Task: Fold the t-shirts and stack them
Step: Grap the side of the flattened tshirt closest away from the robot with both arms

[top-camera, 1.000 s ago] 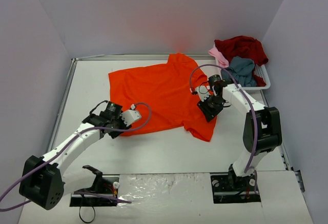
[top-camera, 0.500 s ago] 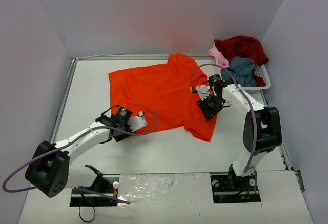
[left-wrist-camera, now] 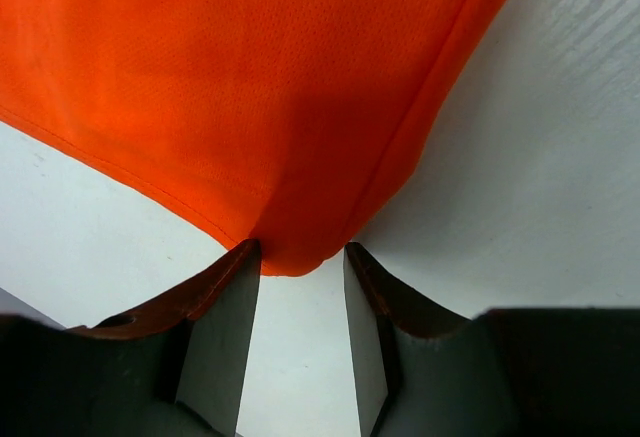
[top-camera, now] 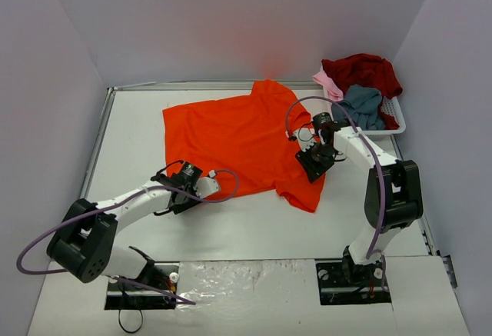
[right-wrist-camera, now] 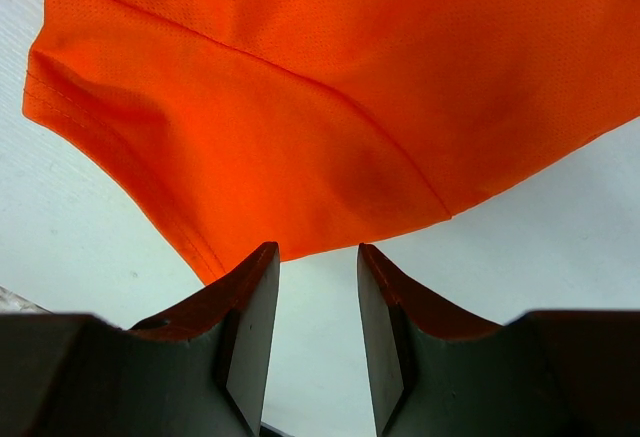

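Note:
A bright orange-red t-shirt [top-camera: 238, 136] lies spread flat on the white table. My left gripper [top-camera: 183, 188] sits low at the shirt's near left corner. In the left wrist view its jaws [left-wrist-camera: 302, 257] stand open, and the rounded corner of the orange cloth [left-wrist-camera: 250, 87] lies just between the fingertips. My right gripper [top-camera: 310, 168] hovers at the shirt's right sleeve. Its jaws [right-wrist-camera: 318, 254] are open too, with the sleeve's edge [right-wrist-camera: 350, 107] right at the tips and white table showing between the fingers.
A white slatted basket [top-camera: 396, 113] stands at the back right, holding a dark red t-shirt [top-camera: 365, 71], a grey-blue one [top-camera: 361, 105] and a pale pink one [top-camera: 329, 84]. A raised metal rim [top-camera: 96, 151] runs along the table's left side.
My left arm has brought its gripper down to the shirt's near left corner. The right arm has hardly moved.

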Robot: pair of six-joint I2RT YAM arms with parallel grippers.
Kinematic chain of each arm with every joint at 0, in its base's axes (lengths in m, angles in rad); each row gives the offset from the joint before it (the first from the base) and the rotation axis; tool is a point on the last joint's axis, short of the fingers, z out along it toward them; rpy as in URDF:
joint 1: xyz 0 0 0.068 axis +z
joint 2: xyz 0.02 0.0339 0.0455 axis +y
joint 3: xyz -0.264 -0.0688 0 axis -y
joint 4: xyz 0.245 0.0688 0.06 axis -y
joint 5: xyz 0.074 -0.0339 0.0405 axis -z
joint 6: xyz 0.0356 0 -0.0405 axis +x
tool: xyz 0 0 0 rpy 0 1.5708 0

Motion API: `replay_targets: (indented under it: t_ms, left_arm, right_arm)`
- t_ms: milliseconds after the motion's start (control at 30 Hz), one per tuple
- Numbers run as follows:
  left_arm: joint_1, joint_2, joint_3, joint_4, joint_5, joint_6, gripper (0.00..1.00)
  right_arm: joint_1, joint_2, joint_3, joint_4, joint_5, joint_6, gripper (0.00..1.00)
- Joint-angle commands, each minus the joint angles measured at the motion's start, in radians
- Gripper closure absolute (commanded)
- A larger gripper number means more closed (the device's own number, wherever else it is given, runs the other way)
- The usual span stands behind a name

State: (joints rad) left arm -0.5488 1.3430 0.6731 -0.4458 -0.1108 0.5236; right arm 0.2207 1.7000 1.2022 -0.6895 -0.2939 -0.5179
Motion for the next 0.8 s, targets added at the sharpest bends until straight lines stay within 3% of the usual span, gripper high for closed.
replay_targets:
  t_ms: [0,300,500,767]
  left_arm:
    - [-0.005,0.021,0.005,0.015,-0.032,0.007,0.63]
    - [-0.005,0.070,0.008,0.039,-0.084,-0.008,0.69]
    - [-0.005,0.082,0.029,0.036,-0.092,-0.025,0.97]
    - [-0.005,0.007,0.059,-0.007,-0.112,-0.004,0.98]
  right_arm:
    - [-0.011,-0.007,-0.012,-0.025,0.019,0.013,0.66]
    - [-0.011,-0.016,-0.024,-0.021,0.035,0.015,0.66]
    - [-0.009,-0.025,-0.035,-0.024,0.050,0.013,0.66]
    - [-0.011,-0.095,-0.058,-0.059,0.065,-0.017,0.64]
